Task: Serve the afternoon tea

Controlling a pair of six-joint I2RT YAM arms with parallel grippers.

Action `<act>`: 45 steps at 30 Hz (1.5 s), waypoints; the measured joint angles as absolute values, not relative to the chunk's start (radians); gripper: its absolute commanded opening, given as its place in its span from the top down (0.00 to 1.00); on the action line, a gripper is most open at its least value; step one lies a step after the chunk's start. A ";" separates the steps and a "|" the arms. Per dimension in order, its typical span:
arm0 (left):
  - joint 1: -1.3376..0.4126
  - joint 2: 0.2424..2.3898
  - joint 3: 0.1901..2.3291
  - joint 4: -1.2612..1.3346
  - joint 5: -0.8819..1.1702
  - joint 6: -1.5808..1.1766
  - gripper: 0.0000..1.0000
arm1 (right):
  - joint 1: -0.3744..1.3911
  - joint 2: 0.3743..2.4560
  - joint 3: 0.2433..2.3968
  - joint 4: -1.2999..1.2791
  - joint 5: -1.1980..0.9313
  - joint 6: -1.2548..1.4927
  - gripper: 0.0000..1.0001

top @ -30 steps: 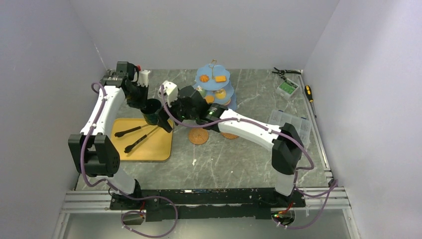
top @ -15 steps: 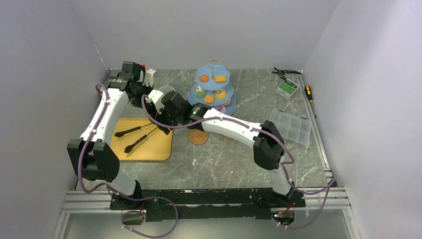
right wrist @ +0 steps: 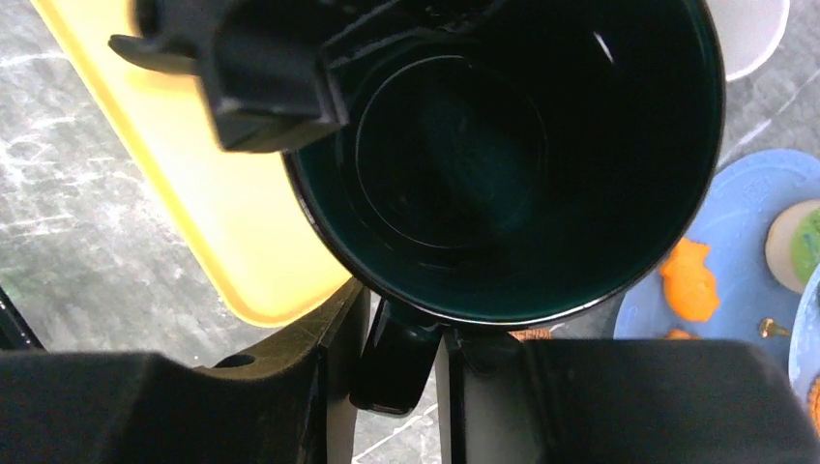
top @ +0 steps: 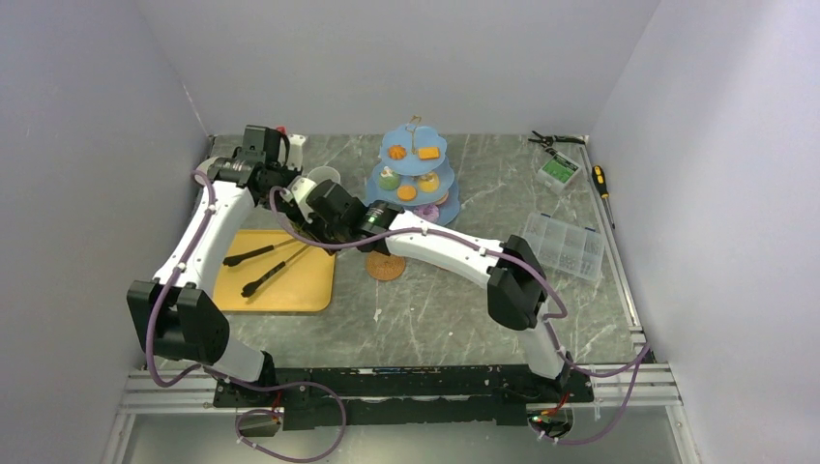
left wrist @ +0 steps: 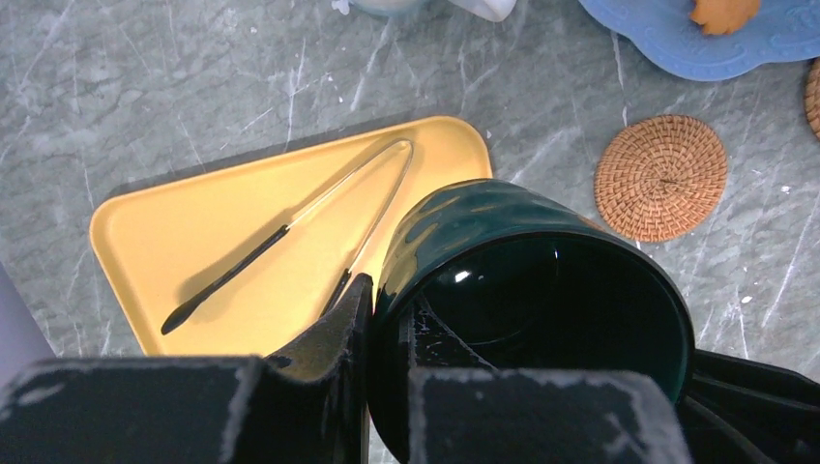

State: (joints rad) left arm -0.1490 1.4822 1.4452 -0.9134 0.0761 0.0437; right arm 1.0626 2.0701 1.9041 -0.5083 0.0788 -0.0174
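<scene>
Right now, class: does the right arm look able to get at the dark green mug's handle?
Probably yes. The handle of the dark green mug sits between the fingers of the right gripper, and the left gripper clamps the rim well away from it, leaving the handle clear.

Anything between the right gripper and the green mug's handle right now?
Nothing visible. The right gripper has the dark green mug's handle between its jaws. The left gripper holds the mug away from the handle.

Glossy dark green mug (left wrist: 483,222), empty, tilted in mid-air.
</scene>
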 measured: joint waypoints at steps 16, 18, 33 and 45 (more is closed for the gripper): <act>-0.183 1.442 1.429 -0.959 0.107 -0.046 0.28 | 1.059 2.004 1.715 -0.363 0.205 0.015 1.00; -0.184 1.442 1.434 -0.972 0.124 -0.045 0.19 | 1.059 1.962 1.649 -0.331 0.210 0.013 1.00; -0.199 1.439 1.576 -1.016 0.251 0.042 0.07 | 1.038 1.695 1.217 -0.282 0.258 0.089 1.00; -0.151 1.458 1.617 -1.027 0.329 0.041 0.07 | 0.936 1.452 0.912 -0.343 0.302 0.208 1.00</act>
State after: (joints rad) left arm -0.1509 1.4578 1.6169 -1.0271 0.3286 0.0410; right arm 0.9363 1.4521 0.9119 -0.3428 0.3016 0.2077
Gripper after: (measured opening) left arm 0.932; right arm 0.216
